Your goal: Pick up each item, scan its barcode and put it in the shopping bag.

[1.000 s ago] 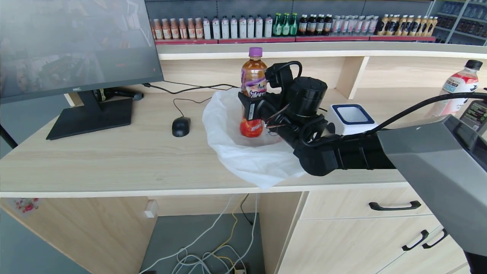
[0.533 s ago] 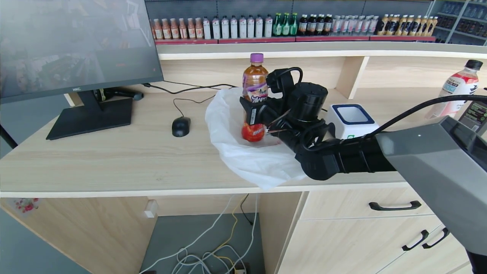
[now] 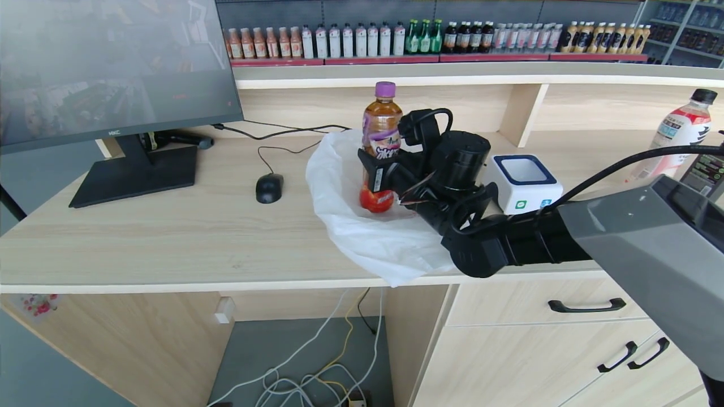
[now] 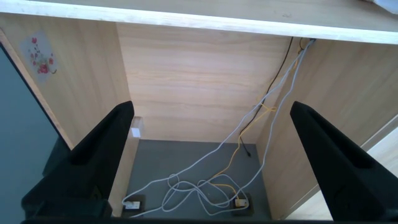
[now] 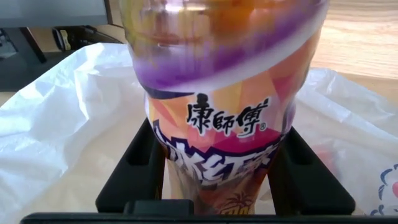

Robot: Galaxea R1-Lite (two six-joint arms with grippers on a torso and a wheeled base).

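Behind the light wooden worktop (image 3: 169, 237), a shop shelf (image 3: 430, 57) lined with drink bottles is seen. On the worktop's left part, a monitor (image 3: 107, 68) is stood and a black mouse (image 3: 269, 187) is laid near it. A white shopping bag (image 3: 373, 243) is spread open at the middle of the worktop, its front edge hanging over the worktop's edge. An orange tea bottle (image 3: 382, 121) with a purple cap is held upright by the right gripper (image 3: 376, 169), whose fingers are closed around the labelled middle of the bottle. The bottle's lower end is placed within the open mouth of the bag; whether it touches the bag cannot be told. A white barcode scanner (image 3: 523, 181) with a blue rim is set just beside the bag, on its right. A second bottle (image 3: 676, 135) with a black cap is stood well apart, at the far right. The left gripper (image 4: 212, 109) is held below the worktop with its fingers spread wide, and loose cables (image 4: 211, 180) are seen on the floor beyond it.
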